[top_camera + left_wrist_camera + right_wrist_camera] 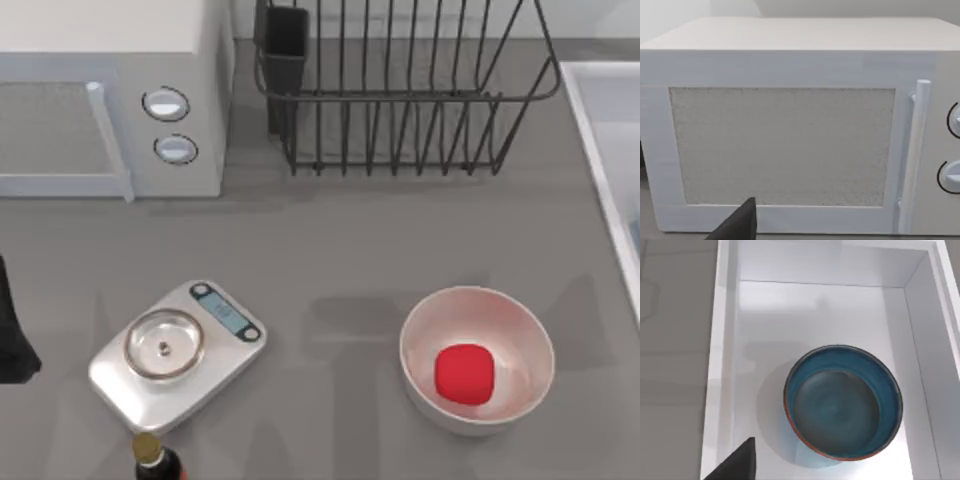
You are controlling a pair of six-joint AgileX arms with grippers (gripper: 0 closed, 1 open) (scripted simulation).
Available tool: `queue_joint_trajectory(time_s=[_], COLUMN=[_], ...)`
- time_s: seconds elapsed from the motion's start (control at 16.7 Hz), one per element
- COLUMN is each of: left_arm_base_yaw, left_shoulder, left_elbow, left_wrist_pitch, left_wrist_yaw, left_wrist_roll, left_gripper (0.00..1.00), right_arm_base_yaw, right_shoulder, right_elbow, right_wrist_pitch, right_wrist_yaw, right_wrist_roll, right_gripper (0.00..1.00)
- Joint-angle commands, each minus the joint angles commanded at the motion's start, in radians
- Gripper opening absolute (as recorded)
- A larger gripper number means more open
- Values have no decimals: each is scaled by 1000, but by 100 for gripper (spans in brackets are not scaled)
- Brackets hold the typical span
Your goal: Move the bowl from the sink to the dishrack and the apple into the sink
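Observation:
The teal-blue bowl [842, 402] with a reddish-brown rim band sits upright on the floor of the white sink [722, 340]. A dark part of my right gripper [735, 465] hangs above the sink, off to one side of the bowl and not touching it. The sink's rim [600, 150] runs along the table's right edge. The red apple [464, 374] lies inside a glossy white bowl [425, 335] at the front right. The dark wire dishrack [400, 100] stands at the back centre. My left gripper [737, 225] faces the microwave door, and its arm [10, 335] is at the left edge.
A white microwave [110, 100] fills the back left. A silver kitchen scale [175, 350] sits at the front left, with a bottle top [150, 455] just in front of it. The rack's dark cutlery cup [283, 45] is at its back-left corner.

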Motion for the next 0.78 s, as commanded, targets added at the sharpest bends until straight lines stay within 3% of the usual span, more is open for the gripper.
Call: queue_joint_trajectory(time_s=[0.78], left_arm_base_yaw=[0], left_shoulder=[0], left_elbow=[0], left_wrist_pitch=[0], left_wrist_yaw=[0], left_wrist_roll=[0], left_gripper=[100], right_arm_base_yaw=[-61], right_shoulder=[727], right_elbow=[754], right_wrist_pitch=[-321], right_wrist_yaw=[5], right_wrist_roll=[-165], right_gripper=[100])
